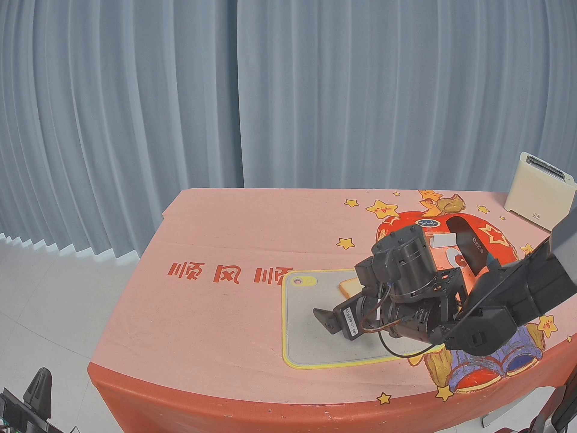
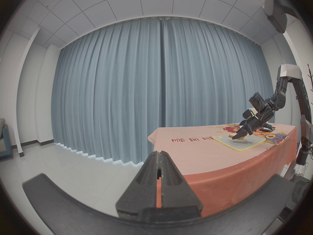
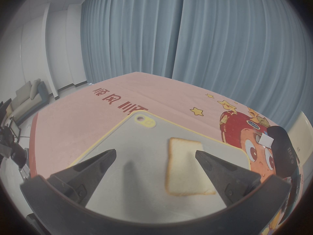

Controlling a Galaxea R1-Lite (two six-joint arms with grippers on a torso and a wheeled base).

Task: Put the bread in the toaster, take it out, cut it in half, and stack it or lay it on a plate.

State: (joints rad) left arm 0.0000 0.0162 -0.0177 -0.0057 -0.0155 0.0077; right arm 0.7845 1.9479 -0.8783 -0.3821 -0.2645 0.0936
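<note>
— Where do your pincers stand?
— Nearest me, my left pincer (image 2: 158,177) hangs low, off the near left corner of the worktop (image 1: 228,230), its fingers pressed together on nothing. My right pincer (image 3: 155,153) is spread wide, low over the cutting board (image 3: 130,147) and angled down toward it.
— And the bread?
— The bread (image 3: 186,167) lies flat and whole on that grey, yellow-rimmed board, toward its far right side. It is close by one of the right pincer's fingers (image 3: 225,175), but I cannot tell whether they touch.
— What lies beyond?
— Past the board I see a black object with a white tag (image 1: 472,251) lying on the cloth's cartoon print. The toaster (image 1: 539,190) stands at the far right corner, well apart from the bread, with the blue-grey curtain (image 1: 240,79) behind.
</note>
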